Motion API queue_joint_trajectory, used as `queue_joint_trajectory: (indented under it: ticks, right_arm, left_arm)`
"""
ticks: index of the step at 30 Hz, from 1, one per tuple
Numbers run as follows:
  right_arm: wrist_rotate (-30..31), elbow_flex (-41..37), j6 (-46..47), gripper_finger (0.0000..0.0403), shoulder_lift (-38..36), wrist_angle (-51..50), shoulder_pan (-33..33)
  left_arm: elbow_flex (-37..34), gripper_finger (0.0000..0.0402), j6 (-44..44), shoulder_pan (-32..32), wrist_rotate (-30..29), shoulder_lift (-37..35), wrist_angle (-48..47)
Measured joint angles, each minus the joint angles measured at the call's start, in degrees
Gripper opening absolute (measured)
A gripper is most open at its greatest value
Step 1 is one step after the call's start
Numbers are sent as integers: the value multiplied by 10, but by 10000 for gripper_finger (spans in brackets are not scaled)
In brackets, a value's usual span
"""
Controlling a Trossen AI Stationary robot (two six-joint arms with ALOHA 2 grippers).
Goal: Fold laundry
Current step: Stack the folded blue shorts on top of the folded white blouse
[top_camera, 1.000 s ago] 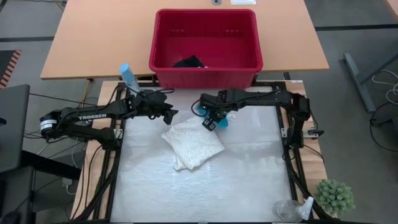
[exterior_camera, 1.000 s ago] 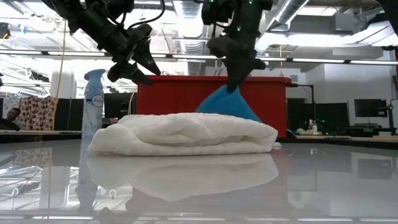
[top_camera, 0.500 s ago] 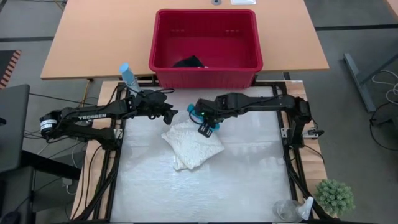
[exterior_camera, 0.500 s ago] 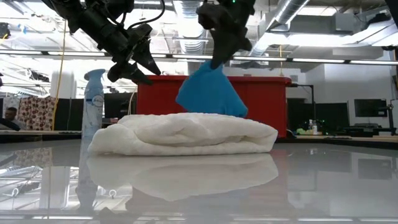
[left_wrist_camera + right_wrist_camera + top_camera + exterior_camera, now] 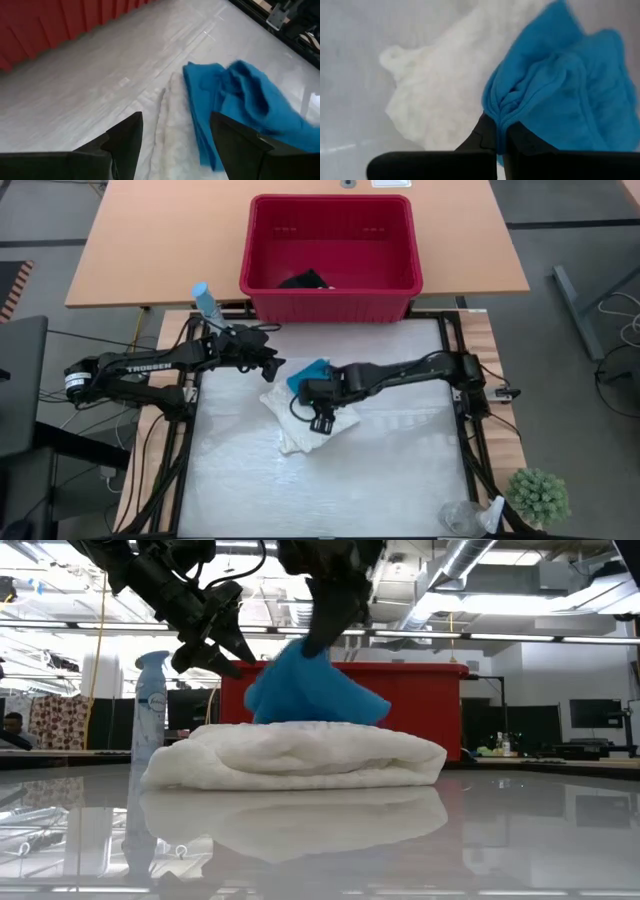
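Right gripper (image 5: 500, 131) clamped tight on a bunched edge of the blue garment (image 5: 560, 95), out over the white cloth (image 5: 310, 418) at the middle of the table (image 5: 400, 480); blue fabric hanging from the fingers and draping down toward the top of the folded white pile, seen level in the low view as a blue peak (image 5: 300, 685) above the white mound (image 5: 295, 758); from above, only a small blue patch (image 5: 308, 372) visible beside the right arm, at the far edge of the white cloth.

Left gripper (image 5: 272, 364) raised near the far left corner of the white cloth, fingers (image 5: 125, 137) part open, gripping nothing; pointed toward the blue garment and the white cloth's edge.

White cloth lying folded in a thick, lumpy bundle on the glossy table surface, mirrored in it.

Dark garment (image 5: 303, 280) lying inside the red basket (image 5: 330, 305), which sits on the wooden table beyond the work surface; spray bottle (image 5: 207, 303) standing at the far left corner, just beside the basket; small green plant (image 5: 538, 495) at the near right corner.
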Motion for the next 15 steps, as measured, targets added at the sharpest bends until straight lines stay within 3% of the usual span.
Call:
queue_joint_trajectory:
  ticks: [6, 15]
  right_arm:
    - [-7, 79, -39, 26, 64, -41, 12]
    - [-149, 122, -62, 35, 112, -15, -2]
  left_arm:
    - [0, 222, 5, 0, 0, 0, 1]
    - [0, 222, 13, 0, 1, 0, -9]
